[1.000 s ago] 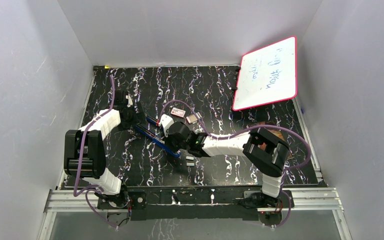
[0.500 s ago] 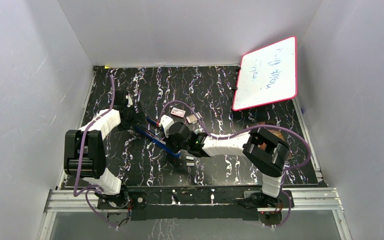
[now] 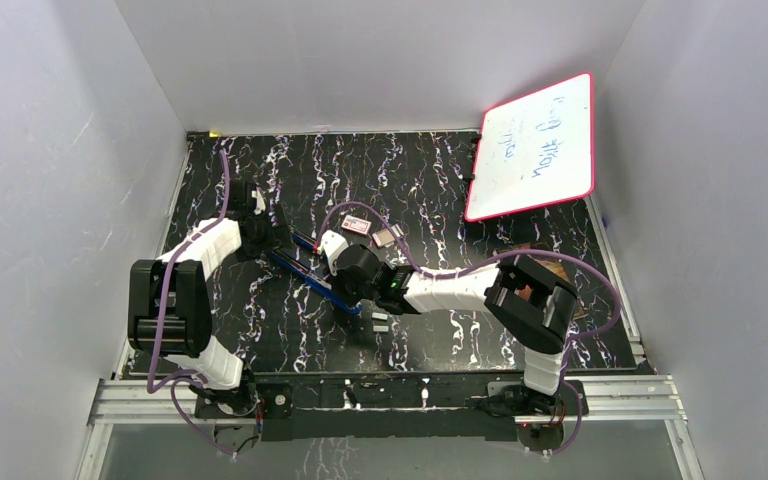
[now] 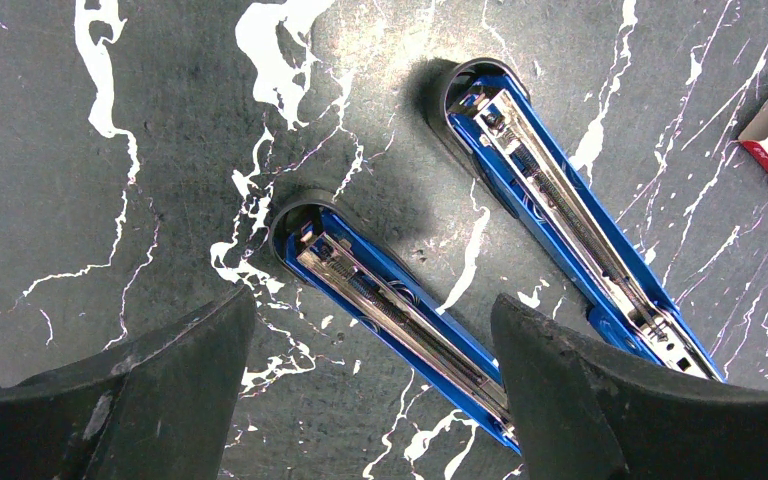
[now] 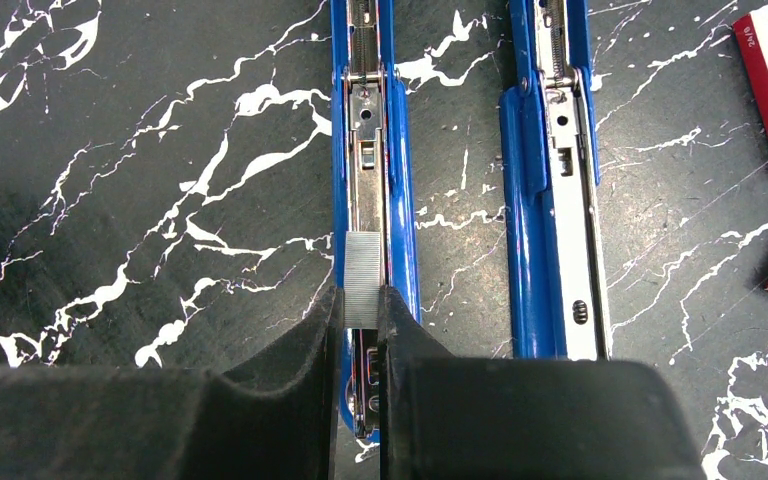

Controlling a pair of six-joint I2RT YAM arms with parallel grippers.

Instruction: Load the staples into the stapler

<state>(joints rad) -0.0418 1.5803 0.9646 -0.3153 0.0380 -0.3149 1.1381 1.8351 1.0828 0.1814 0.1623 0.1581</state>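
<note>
Right jaws: I pinch the staples (image 5: 363, 278), narrow.
Staples axis: 12 to 6, along the stapler (image 5: 401, 200).
Left jaws: I hold them wide.

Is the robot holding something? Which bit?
The right fingers pinch the staples by the strip's near end. The left fingers hold nothing.

Plain white walls (image 3: 380, 60) around a black white-veined tabletop (image 3: 440, 170), red-edged whiteboard (image 3: 535, 148) far right.
</note>
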